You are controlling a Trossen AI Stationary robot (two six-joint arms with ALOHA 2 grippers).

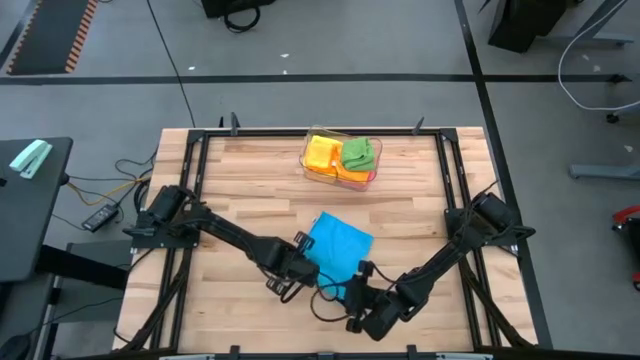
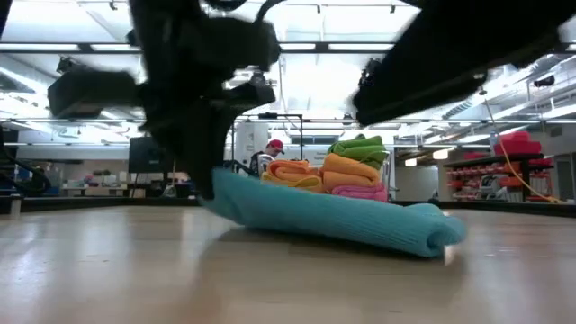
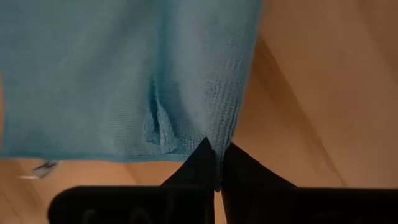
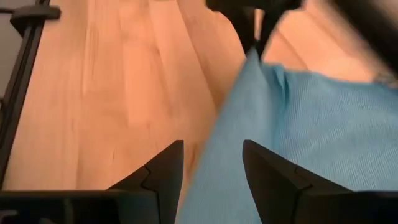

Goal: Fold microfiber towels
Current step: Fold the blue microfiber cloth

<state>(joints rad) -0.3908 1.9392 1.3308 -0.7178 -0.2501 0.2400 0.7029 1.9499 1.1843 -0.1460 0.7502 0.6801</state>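
A blue microfiber towel [image 1: 340, 243] lies in the middle of the wooden table. My left gripper [image 3: 217, 152] is at its left corner, shut on the cloth; it also shows in the low view [image 2: 211, 184]. That corner is raised, and the towel [image 2: 342, 216] slopes down to its right end [image 2: 441, 236], which rests on the table by a white tag. My right gripper [image 4: 212, 146] is at the towel's near edge [image 4: 217, 174], open, above the cloth. My left gripper pinches the blue towel's corner [image 3: 219, 144] between its two fingertips, coming steeply from above. One layer or several, I cannot tell. The corner is lifted clear and the cloth hangs slack from it down to the table. My right gripper hovers above the near edge, clear of the cloth.
A clear plastic tray [image 1: 309, 172] at the middle of the far edge holds folded yellow, orange, green and pink towels [image 1: 358, 153]. Black frame rails [image 1: 196, 190] run along the table's sides. A person [image 2: 273, 151] stands far off in the room.
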